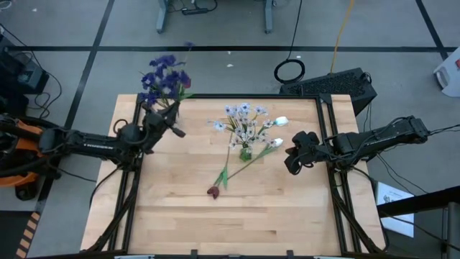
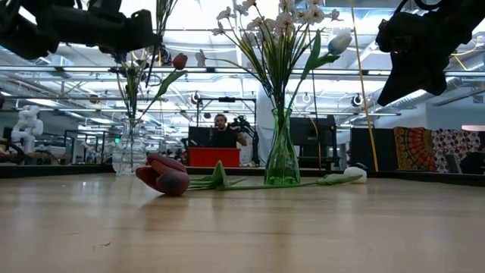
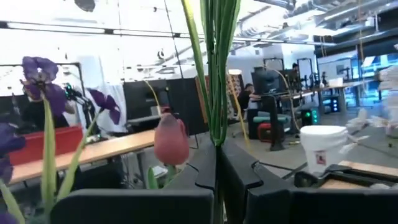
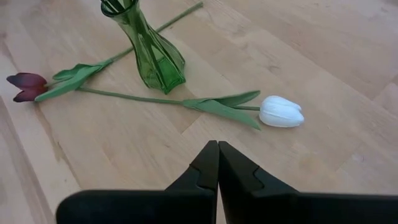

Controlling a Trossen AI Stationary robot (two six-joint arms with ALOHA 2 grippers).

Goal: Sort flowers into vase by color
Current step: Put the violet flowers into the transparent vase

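A clear vase point(image 2: 129, 155) at the table's far left holds purple-blue flowers point(image 1: 162, 75) and a dark red tulip point(image 2: 179, 61). My left gripper point(image 1: 169, 124) is high beside those stems, shut on green stems point(image 3: 216, 93). A green vase point(image 1: 246, 152) in the middle holds pale clusters point(image 1: 243, 119) and a white tulip point(image 1: 282, 121). A white tulip point(image 4: 281, 112) and a dark red tulip point(image 1: 213, 191) lie flat on the wood, their stems crossing by the green vase. My right gripper point(image 1: 291, 160) hovers shut over the table, right of the lying white tulip. My left gripper pinches green flower stems point(image 3: 214, 134) between its two fingers, across the stems, which stand upright and run on above the fingers. Which bloom they belong to stays out of the frame. A red tulip bud point(image 3: 171, 140) stands just beside the fingers.
Black rails point(image 1: 327, 129) run along the table's left and right sides. A person sits in the room beyond the far edge point(image 2: 221, 125). Bare wood point(image 1: 273, 216) fills the near half of the table.
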